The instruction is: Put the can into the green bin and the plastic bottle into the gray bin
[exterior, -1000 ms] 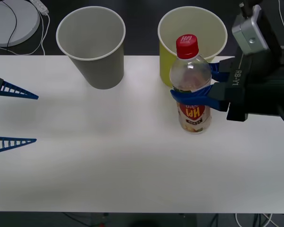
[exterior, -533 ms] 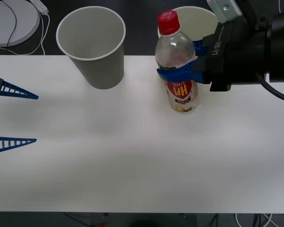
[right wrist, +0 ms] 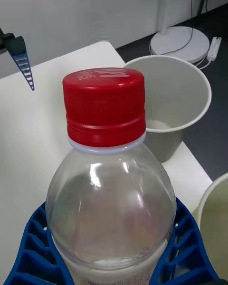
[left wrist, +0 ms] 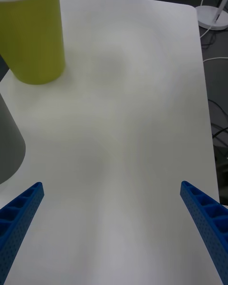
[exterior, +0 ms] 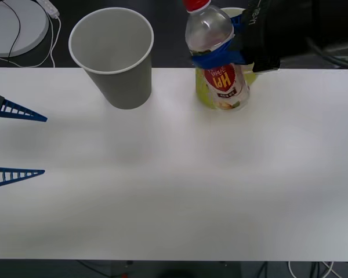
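Observation:
My right gripper (exterior: 213,58) is shut on the plastic bottle (exterior: 217,63), a clear one with a red cap (right wrist: 104,102) and a red-and-white label. It holds the bottle upright above the table, in front of the green bin (exterior: 202,92), which the bottle largely hides. The gray bin (exterior: 113,58) stands upright to the left of the bottle, and its pale inside (right wrist: 178,95) faces the right wrist view. At the table's left edge my left gripper (exterior: 17,142) is open with nothing between its fingers. The can is out of view.
A white round disc (exterior: 14,26) with a cable lies off the table at the back left. The white table (exterior: 174,191) has wide bare room in front of both bins. In the left wrist view the green bin (left wrist: 33,38) and the gray bin (left wrist: 7,147) stand beyond the fingers.
My right gripper has carried the held bottle back and slightly to the left, still in front of the green bin. The left arm has not moved.

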`<state>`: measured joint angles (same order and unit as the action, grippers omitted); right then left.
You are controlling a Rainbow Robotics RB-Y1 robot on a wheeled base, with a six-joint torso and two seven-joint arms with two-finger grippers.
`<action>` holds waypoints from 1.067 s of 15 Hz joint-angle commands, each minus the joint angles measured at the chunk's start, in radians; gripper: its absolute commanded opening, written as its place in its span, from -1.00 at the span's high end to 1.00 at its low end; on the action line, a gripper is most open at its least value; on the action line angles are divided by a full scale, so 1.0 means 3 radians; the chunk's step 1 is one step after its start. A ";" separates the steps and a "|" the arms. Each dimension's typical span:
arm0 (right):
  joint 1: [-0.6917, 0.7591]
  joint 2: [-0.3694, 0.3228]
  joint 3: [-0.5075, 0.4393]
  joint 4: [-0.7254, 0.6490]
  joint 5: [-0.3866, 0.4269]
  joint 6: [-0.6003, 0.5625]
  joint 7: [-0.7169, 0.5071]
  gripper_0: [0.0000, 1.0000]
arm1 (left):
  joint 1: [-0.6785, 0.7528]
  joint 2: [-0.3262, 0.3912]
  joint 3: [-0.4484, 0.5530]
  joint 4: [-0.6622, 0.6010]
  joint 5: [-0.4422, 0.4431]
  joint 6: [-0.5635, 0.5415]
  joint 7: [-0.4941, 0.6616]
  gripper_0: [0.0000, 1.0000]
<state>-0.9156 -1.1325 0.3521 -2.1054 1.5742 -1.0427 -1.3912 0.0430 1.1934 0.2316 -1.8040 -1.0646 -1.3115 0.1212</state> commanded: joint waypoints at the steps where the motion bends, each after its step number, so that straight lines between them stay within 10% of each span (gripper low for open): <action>1: -0.0389 0.0001 0.0243 0.0243 -0.0073 -0.0104 -0.0052 1.00 | 0.0000 0.0000 0.0000 0.0000 0.0000 0.0000 0.0000 -1.00; 16: -0.2301 0.0983 0.1639 0.2380 -0.0119 -0.0405 -0.0215 1.00 | 0.0000 0.0000 0.0000 0.0000 0.0000 0.0000 0.0000 -1.00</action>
<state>-1.5931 -0.8556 0.8351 -1.4176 1.5317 -1.1644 -1.4557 0.0430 1.1934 0.2316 -1.8039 -1.0646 -1.3115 0.1212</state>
